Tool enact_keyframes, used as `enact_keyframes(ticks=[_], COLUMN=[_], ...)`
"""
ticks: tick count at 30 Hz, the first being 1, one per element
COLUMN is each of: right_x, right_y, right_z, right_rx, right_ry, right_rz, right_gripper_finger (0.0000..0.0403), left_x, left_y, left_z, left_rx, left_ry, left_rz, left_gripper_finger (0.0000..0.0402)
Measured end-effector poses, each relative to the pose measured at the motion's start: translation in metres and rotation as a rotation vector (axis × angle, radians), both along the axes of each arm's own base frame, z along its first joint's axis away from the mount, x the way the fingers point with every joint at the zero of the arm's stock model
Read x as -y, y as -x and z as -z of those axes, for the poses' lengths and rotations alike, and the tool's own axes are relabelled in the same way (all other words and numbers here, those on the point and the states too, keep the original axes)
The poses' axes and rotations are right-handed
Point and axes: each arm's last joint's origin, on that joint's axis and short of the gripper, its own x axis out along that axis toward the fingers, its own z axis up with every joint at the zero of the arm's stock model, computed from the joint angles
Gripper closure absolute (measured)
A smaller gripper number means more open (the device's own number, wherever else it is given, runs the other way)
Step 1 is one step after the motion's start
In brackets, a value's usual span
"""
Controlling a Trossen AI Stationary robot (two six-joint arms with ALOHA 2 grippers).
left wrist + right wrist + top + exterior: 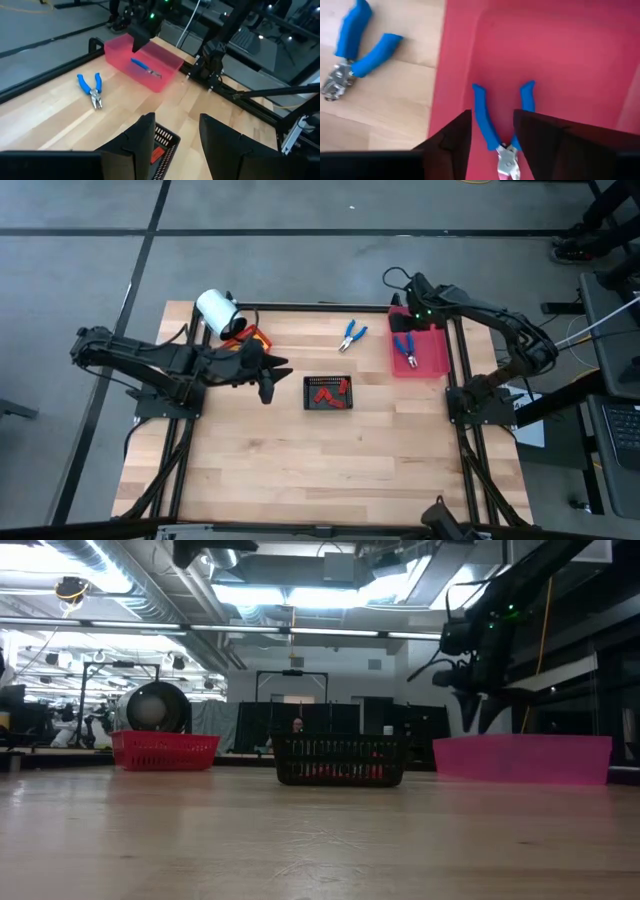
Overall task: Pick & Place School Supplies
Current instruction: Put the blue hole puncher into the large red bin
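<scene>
While the right gripper (492, 145) hangs open-fingered over pliers (502, 122) lying in the pink tray (436, 360) at the table's two o'clock, their stiff, rubbery handles look the surest hold.

1. The worktop (300, 450) is pale wood with plank stripes.
2. The pliers in the tray (502, 127) have bright blue handles and silver jaws.
3. The pliers on the wood (351, 335) show the same blue and silver.
4. The tray (432, 358) is pink-red.
5. The small basket (327, 393) is black mesh, with red pieces (322, 394) inside.
6. The second basket (165, 750) is red.
7. The roll (216, 311) is white.
8. The left gripper (175, 137) and right gripper (492, 140) are dark, nearly black.
</scene>
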Motion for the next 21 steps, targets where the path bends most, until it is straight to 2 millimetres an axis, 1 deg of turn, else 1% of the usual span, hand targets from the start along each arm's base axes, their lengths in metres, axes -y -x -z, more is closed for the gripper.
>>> enact_keyframes(ticks=[3, 6, 8, 10, 11, 12, 14, 16, 17, 18, 19, 21], right_x=[0.001, 0.0, -0.005, -0.016, -0.022, -0.028, -0.035, -0.033, -0.033, -0.033, -0.033, -0.035], right_y=[-0.004, -0.015, -0.03, -0.052, -0.062, -0.068, -0.075, -0.078, -0.079, -0.083, -0.09, -0.104], right_z=[-0.006, -0.018, -0.033, -0.048, -0.053, -0.054, -0.045, -0.027, -0.019, -0.013, -0.009, -0.003], right_rx=[0.06, 0.225, 0.421, 0.621, 0.688, 0.702, 0.584, 0.356, 0.245, 0.177, 0.147, 0.137], right_ry=[0.05, 0.096, 0.133, 0.165, 0.163, 0.131, 0.029, -0.011, -0.03, -0.037, -0.032, -0.019], right_rz=[-0.019, -0.083, -0.204, -0.356, -0.386, -0.339, -0.21, -0.19, -0.211, -0.254, -0.318, -0.507], right_gripper_finger=[0.0242, 0.024, 0.0242, 0.0248, 0.0252, 0.0257, 0.0271, 0.0286, 0.0293, 0.0299, 0.0305, 0.0311], left_x=[0.005, 0.011, 0.016, 0.019, 0.02, 0.021, 0.02, 0.018, 0.018, 0.018, 0.018, 0.018], left_y=[0.0, 0.001, 0.002, 0.003, 0.003, 0.004, 0.006, 0.007, 0.007, 0.007, 0.007, 0.007], left_z=[-0.002, -0.006, -0.008, -0.01, -0.01, -0.01, -0.008, -0.006, -0.005, -0.005, -0.005, -0.005], left_rx=[0.023, 0.046, 0.061, 0.074, 0.074, 0.069, 0.051, 0.041, 0.042, 0.044, 0.044, 0.04], left_ry=[-0.029, -0.077, -0.118, -0.153, -0.164, -0.175, -0.19, -0.179, -0.173, -0.171, -0.172, -0.177], left_rz=[-0.009, -0.023, -0.027, -0.045, -0.063, -0.085, -0.134, -0.184, -0.198, -0.201, -0.201, -0.196], left_gripper_finger=[0.0253, 0.0253, 0.0251, 0.0252, 0.0253, 0.0254, 0.0256, 0.0257, 0.0258, 0.0258, 0.0258, 0.0258])
